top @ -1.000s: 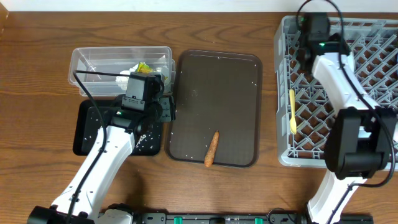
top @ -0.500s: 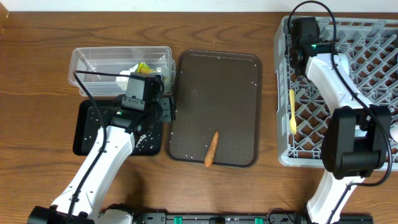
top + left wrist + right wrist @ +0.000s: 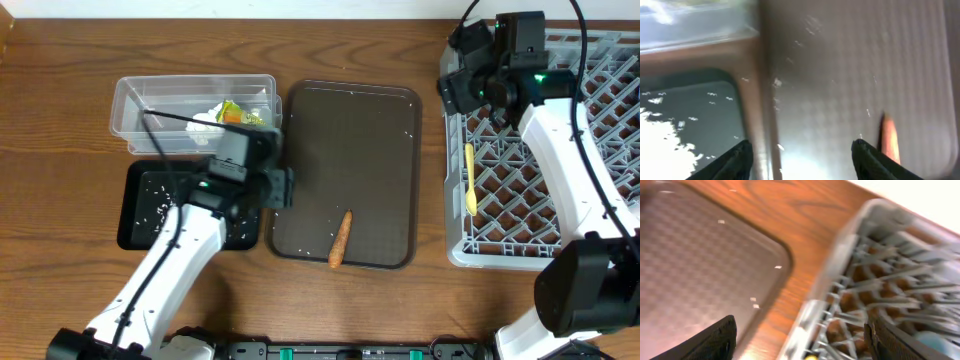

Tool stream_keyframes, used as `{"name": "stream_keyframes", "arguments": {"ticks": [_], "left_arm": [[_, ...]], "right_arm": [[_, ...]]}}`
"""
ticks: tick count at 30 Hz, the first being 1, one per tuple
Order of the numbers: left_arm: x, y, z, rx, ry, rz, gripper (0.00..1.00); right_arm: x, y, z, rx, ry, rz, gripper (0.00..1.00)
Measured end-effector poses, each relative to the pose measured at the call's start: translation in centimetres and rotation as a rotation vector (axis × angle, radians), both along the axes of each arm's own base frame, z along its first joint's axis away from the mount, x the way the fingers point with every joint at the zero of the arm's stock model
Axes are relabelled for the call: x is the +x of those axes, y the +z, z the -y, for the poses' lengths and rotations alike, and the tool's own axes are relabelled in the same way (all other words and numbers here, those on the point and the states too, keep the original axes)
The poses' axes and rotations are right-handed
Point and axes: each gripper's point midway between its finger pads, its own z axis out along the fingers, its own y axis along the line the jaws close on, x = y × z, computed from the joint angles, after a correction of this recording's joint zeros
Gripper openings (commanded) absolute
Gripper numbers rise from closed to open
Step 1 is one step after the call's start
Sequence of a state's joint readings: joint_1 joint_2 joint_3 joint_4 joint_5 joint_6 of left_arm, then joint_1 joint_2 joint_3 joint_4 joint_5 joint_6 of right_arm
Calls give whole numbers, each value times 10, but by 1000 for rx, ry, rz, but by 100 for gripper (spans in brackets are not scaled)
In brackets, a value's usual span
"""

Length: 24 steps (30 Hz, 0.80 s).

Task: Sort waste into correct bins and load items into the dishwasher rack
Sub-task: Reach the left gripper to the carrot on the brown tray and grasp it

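The brown carrot-like stick (image 3: 340,240) lies on the dark brown serving tray (image 3: 350,140); it also shows in the left wrist view (image 3: 888,141). My left gripper (image 3: 281,187) is open and empty over the tray's left rim, by the black tray (image 3: 140,215) with rice-like crumbs (image 3: 655,145). The clear tub (image 3: 150,100) holds the white tissue (image 3: 204,119) and the yellow-green wrapper (image 3: 236,113). My right gripper (image 3: 455,88) is open and empty above the left edge of the grey rack (image 3: 500,215). The yellow spoon (image 3: 470,178) lies in the rack.
The left wrist view, with its open jaws (image 3: 802,160), shows the serving tray's rim between the fingers. The right wrist view, with its open jaws (image 3: 805,340), shows the rack's corner (image 3: 840,265) and the serving tray (image 3: 700,255). Bare wood lies between tray and rack.
My left gripper has moved right from the black tray to the serving tray's left rim. My right gripper has swung left and now hangs over the rack's left edge.
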<state>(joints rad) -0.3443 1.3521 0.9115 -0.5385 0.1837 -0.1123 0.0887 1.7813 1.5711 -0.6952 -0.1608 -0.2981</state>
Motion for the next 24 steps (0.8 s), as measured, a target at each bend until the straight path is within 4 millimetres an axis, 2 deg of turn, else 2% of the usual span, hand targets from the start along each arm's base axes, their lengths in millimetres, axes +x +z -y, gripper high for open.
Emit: {"name": "stream_keyframes", "arguments": {"ticks": [5, 11, 18, 24], "left_arm": [[-24, -10, 31, 35, -152, -35, 71], [-50, -37, 63, 81, -287, -117, 76], [-74, -68, 82, 85, -328, -246, 77], [-86, -72, 92, 68, -350, -282, 79]], "right_arm": [[-4, 0, -9, 56, 22, -19, 82], [-9, -3, -12, 75, 27, -45, 83], [-9, -3, -13, 77, 29, -47, 84], [-10, -5, -13, 78, 29, -52, 84]]}}
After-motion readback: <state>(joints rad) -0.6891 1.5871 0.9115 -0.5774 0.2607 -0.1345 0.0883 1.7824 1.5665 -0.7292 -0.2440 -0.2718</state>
